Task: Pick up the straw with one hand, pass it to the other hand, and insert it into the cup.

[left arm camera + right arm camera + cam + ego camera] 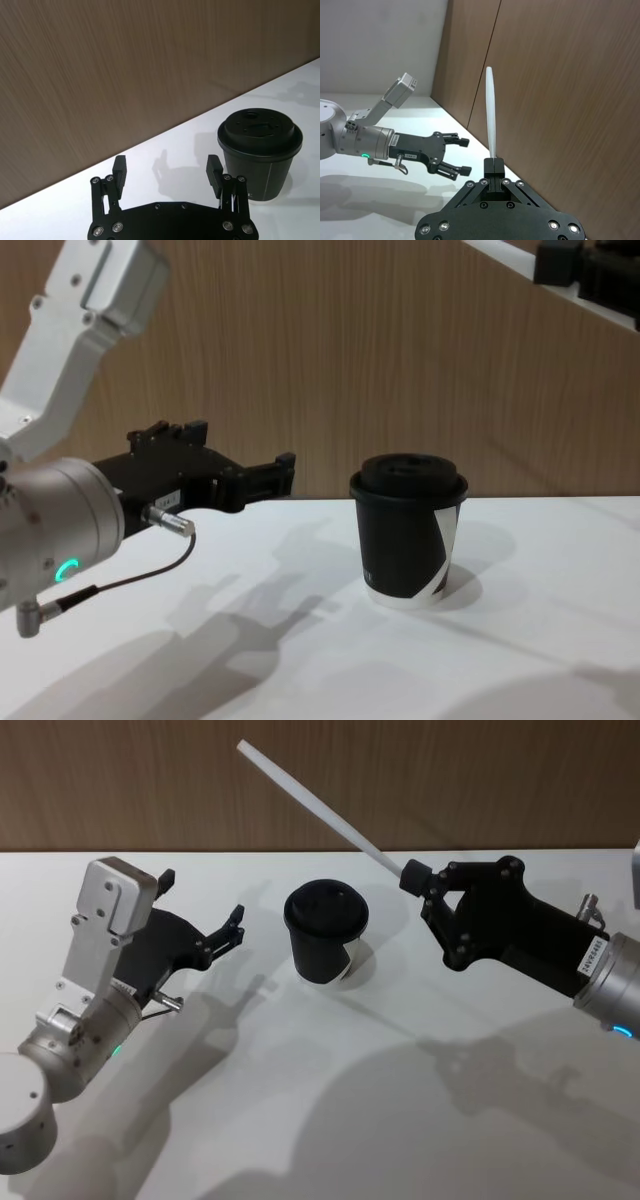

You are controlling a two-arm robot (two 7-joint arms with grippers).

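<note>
The black cup [327,932] with its black lid stands upright on the white table [330,1120], between my two arms. My right gripper [413,877] hovers just right of the cup and above table level, shut on the lower end of the white straw [320,808]. The straw slants up and away to the left, passing above and behind the cup. In the right wrist view the straw [491,115] rises straight out of the shut right gripper [493,163]. My left gripper [205,900] is open and empty, left of the cup, fingers pointing toward it. The left wrist view has the cup [260,150] just beyond the open left gripper [166,169].
A brown wooden wall [450,780] runs along the table's far edge. The white tabletop lies bare around the cup [408,530]. A thin black cable [130,575] loops under my left wrist.
</note>
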